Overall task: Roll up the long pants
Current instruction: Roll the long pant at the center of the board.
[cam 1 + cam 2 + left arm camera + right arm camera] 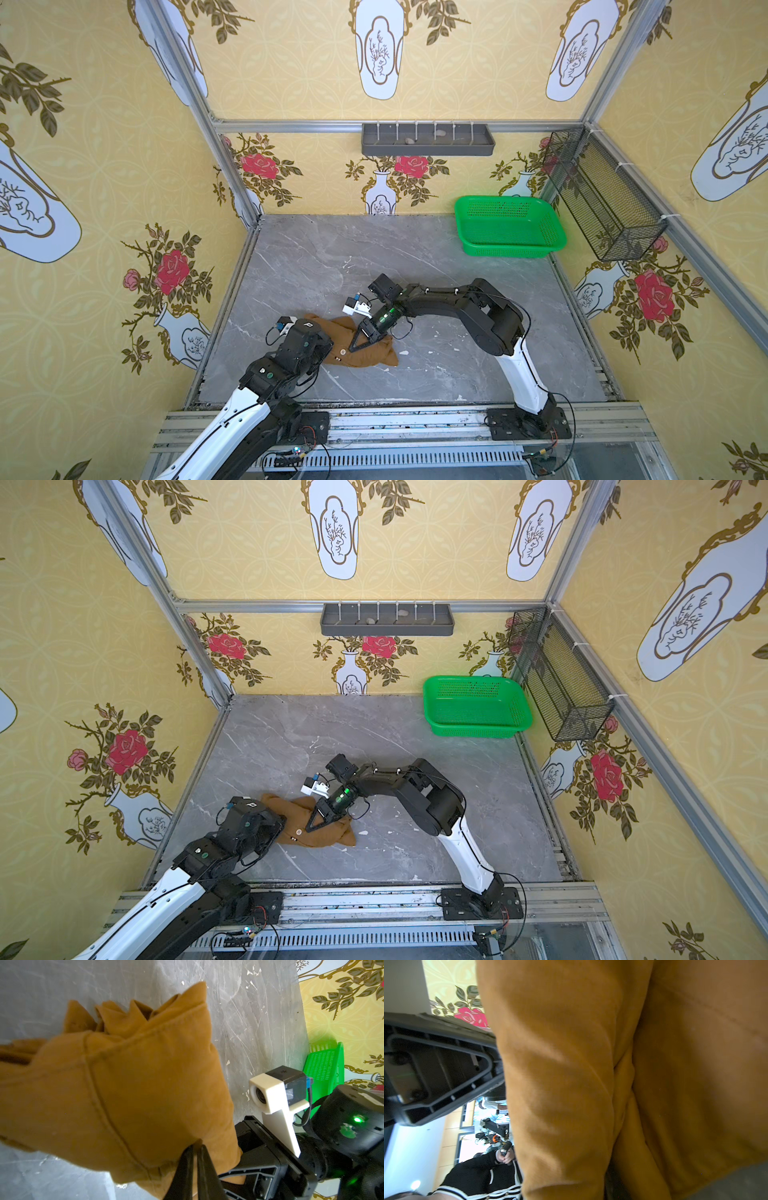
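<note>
The long pants (365, 353) (328, 833) lie as a bunched ochre-brown bundle on the front left of the grey marble table (332, 257), with a pale button (343, 352) showing. In the left wrist view my left gripper (197, 1147) is shut, pinching a fold of the long pants (124, 1084). In both top views its own wrist hides it at the bundle's left end. My right gripper (358, 345) (312, 825) reaches in from the right, one black finger (446, 1068) lying on top of the bundle. Thick cloth (560, 1084) fills the space between its fingers.
A green plastic basket (509, 226) (476, 704) stands at the table's back right. A black wire basket (602, 195) hangs on the right wall and a grey tray (428, 139) on the back wall. Aluminium rails edge the table.
</note>
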`<state>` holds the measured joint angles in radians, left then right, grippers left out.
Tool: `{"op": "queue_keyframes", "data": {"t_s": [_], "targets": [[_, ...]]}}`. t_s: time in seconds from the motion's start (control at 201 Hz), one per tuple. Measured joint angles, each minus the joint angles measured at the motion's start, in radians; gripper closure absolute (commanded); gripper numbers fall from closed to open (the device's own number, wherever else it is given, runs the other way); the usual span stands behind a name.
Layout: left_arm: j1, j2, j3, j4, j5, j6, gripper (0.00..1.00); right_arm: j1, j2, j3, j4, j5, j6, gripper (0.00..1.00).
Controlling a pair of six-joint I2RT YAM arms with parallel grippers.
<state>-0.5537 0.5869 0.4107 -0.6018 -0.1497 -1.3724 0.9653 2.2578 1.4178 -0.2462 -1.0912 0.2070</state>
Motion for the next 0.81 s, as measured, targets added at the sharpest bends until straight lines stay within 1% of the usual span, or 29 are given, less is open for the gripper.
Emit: {"op": "queue_keyframes", "data": {"t_s": [0.134,0.304,0.373,0.393,0.398,0.403,0.408,0.413,0.418,0.423,0.448,0.563,0.652,0.707,0.807], "targets": [[0.0,0.068,0.011,0.017,-0.015,0.008,0.88,-0.002,0.0,-0.007,0.009,-0.006,0.023,0.75],[-0.001,0.129,-0.015,0.078,-0.032,0.012,0.88,-0.005,-0.018,-0.032,0.048,0.001,0.059,0.71],[-0.001,0.146,-0.041,0.13,-0.037,0.011,0.89,-0.005,-0.026,-0.037,0.051,0.013,0.08,0.61],[-0.001,0.151,-0.046,0.143,-0.038,0.011,0.89,-0.005,-0.028,-0.038,0.051,0.019,0.083,0.56],[-0.001,0.154,-0.049,0.15,-0.039,0.011,0.89,-0.005,-0.029,-0.038,0.05,0.021,0.084,0.53],[-0.001,0.154,-0.049,0.15,-0.039,0.011,0.89,-0.005,-0.03,-0.038,0.05,0.024,0.085,0.45],[-0.001,0.155,-0.05,0.153,-0.039,0.011,0.89,-0.005,-0.031,-0.038,0.05,0.025,0.085,0.27],[-0.001,0.156,-0.051,0.156,-0.04,0.011,0.89,-0.005,-0.031,-0.038,0.049,0.026,0.086,0.15],[-0.001,0.158,-0.053,0.159,-0.041,0.011,0.89,-0.005,-0.032,-0.038,0.049,0.027,0.086,0.06],[-0.001,0.16,-0.055,0.166,-0.042,0.011,0.89,-0.005,-0.034,-0.038,0.048,0.029,0.087,0.0],[-0.001,0.167,-0.06,0.182,-0.045,0.011,0.89,-0.007,-0.039,-0.039,0.045,0.032,0.09,0.02],[-0.001,0.204,-0.081,0.263,-0.061,0.01,0.9,-0.014,-0.079,-0.049,0.045,0.063,0.084,0.03],[-0.001,0.224,-0.094,0.309,-0.071,0.01,0.9,-0.026,-0.126,-0.076,0.002,0.213,0.081,0.03],[-0.001,0.226,-0.103,0.333,-0.072,0.01,0.9,-0.039,-0.156,-0.087,-0.039,0.263,0.09,0.02],[-0.001,0.216,-0.114,0.355,-0.045,0.01,0.9,-0.042,-0.212,-0.086,-0.175,0.41,0.124,0.02]]}}
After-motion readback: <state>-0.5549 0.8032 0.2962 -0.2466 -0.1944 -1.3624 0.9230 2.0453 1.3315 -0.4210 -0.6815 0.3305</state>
